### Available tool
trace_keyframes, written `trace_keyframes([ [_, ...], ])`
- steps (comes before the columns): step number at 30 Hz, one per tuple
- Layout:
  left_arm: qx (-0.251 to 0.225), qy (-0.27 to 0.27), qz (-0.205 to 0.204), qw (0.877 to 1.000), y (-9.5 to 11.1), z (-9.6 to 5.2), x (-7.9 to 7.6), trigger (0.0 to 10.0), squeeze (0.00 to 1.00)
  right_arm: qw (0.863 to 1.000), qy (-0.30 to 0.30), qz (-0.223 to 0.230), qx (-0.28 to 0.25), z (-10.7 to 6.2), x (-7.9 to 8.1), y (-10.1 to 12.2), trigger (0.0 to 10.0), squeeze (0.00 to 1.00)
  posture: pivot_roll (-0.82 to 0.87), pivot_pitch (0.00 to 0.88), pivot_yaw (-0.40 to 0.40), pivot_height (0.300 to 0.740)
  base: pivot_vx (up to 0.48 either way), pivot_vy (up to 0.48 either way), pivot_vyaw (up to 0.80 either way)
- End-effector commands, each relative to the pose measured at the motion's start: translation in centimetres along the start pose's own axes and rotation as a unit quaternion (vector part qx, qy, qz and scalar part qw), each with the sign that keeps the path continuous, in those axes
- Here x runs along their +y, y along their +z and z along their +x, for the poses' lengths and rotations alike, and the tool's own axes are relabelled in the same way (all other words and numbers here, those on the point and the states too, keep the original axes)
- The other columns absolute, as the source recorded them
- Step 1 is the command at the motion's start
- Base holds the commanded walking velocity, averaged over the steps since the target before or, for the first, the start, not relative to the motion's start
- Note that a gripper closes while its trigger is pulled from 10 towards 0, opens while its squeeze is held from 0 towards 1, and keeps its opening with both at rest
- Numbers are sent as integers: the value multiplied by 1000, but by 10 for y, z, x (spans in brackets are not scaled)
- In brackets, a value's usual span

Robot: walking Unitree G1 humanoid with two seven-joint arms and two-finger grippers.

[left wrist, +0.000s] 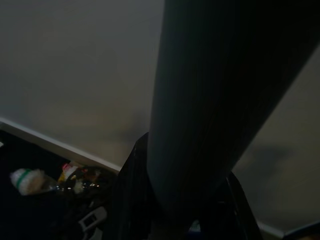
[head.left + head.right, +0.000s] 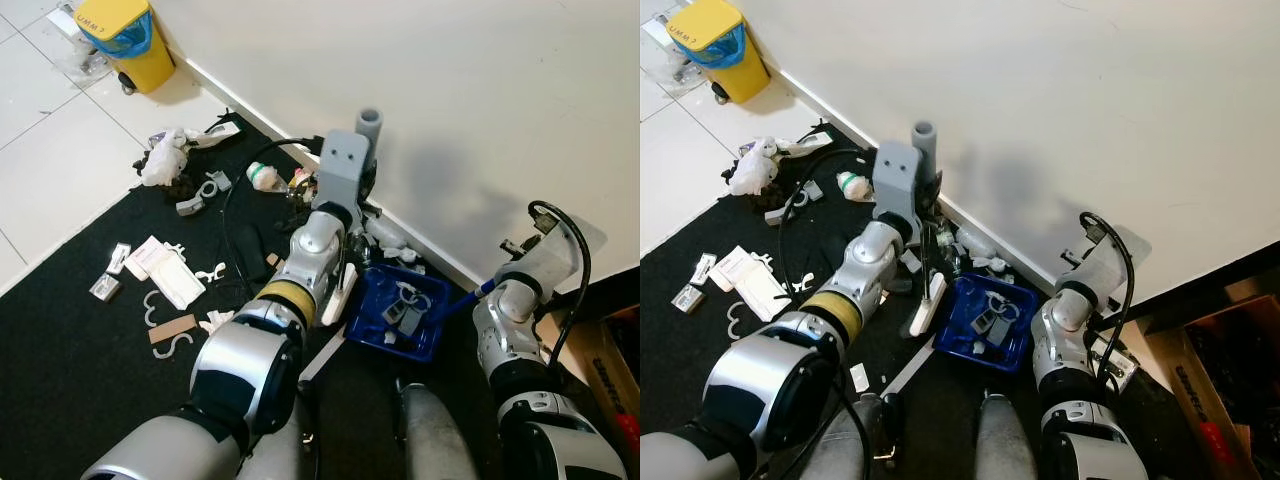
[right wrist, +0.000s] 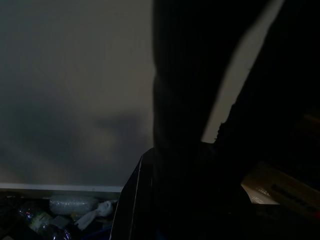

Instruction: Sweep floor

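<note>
Near the frame's centre, the left gripper (image 2: 345, 185) is clamping the grey broom handle (image 2: 369, 124), steering its white brush head (image 2: 340, 295) toward the blue dustpan (image 2: 404, 316), which is already collecting scraps. At lower right, the right gripper (image 2: 540, 240) is apparently steadying the dustpan's handle (its fingers are hidden; I cannot tell). Litter (image 2: 165, 268) is lying scattered across the black mat (image 2: 60, 350), left of centre.

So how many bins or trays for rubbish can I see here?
2: a yellow plastic bin on the white tiles by the wall, and a blue plastic dustpan tray on the black mat. Others may be hidden.
</note>
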State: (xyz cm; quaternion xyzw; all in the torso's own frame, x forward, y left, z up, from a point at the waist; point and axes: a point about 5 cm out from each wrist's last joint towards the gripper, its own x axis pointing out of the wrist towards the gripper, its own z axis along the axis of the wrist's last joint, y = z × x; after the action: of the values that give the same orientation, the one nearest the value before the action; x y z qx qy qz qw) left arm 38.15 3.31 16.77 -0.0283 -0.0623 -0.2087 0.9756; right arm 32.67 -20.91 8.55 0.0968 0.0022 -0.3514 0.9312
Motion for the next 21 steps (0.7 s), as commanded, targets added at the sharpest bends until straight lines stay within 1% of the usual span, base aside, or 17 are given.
trace_keyframes([
  [1,-31,-71,-65,995,19,13,-61,10000,0,998,-27,-33,40,-3,-19,-20,10000,0,-120,303,39,740,0,0,0],
  [2,-35,-79,-67,994,23,15,-63,10000,0,998,-27,-32,40,-3,-18,-20,10000,0,-120,303,40,740,0,0,0],
  [3,-40,-92,-60,993,29,17,-64,10000,0,998,-27,-31,40,-3,-18,-20,10000,0,-119,302,41,740,0,0,0],
  [4,-40,-92,-60,993,29,17,-64,10000,0,998,-27,-31,40,-3,-18,-20,10000,0,-119,302,41,740,0,0,0],
  [5,-44,-107,-53,992,34,19,-62,10000,0,998,-28,-29,41,-2,-18,-20,10000,0,-114,298,43,740,0,0,0],
  [7,-54,-133,-24,989,45,22,-54,10000,0,998,-28,-27,41,-2,-18,-20,10000,0,-109,295,42,740,0,0,0],
  [8,-54,-133,-24,989,45,22,-54,10000,0,998,-28,-27,41,-2,-18,-20,10000,0,-109,295,42,740,0,0,0],
  [9,-56,-139,64,987,49,21,-32,10000,0,998,-27,-24,43,-2,-18,-20,10000,0,-96,295,34,740,0,0,0],
  [10,-56,-139,64,987,49,21,-32,10000,0,998,-27,-24,43,-2,-18,-20,10000,0,-96,295,34,740,0,0,0],
  [11,-56,-136,101,984,49,19,-22,10000,0,998,-26,-24,44,-2,-18,-20,10000,0,-96,295,34,740,0,0,0],
  [12,-52,-123,125,983,49,17,-8,10000,0,998,-23,-23,45,-2,-17,-20,10000,0,-90,296,30,740,0,0,0],
  [13,-52,-123,125,983,49,17,-8,10000,0,998,-23,-23,45,-2,-17,-20,10000,0,-90,296,30,740,0,0,0],
  [16,-43,-83,155,984,50,13,21,10000,0,998,-16,-19,49,-2,-14,-21,10000,0,-88,299,29,740,0,0,0],
  [17,-43,-83,155,984,50,13,21,10000,0,998,-16,-19,49,-2,-14,-21,10000,0,-88,299,29,740,0,0,0],
  [18,-40,-68,169,982,51,12,31,10000,0,999,-15,-16,49,-2,-13,-20,10000,0,-88,311,26,740,0,0,0],
  [19,-35,-58,193,979,51,9,41,10000,0,999,-13,-12,48,-2,-11,-19,10000,0,-93,319,29,740,0,0,0],
  [21,-28,-47,228,972,53,6,55,10000,0,999,-13,-6,45,-1,-9,-17,10000,0,-97,326,32,740,0,0,0],
])
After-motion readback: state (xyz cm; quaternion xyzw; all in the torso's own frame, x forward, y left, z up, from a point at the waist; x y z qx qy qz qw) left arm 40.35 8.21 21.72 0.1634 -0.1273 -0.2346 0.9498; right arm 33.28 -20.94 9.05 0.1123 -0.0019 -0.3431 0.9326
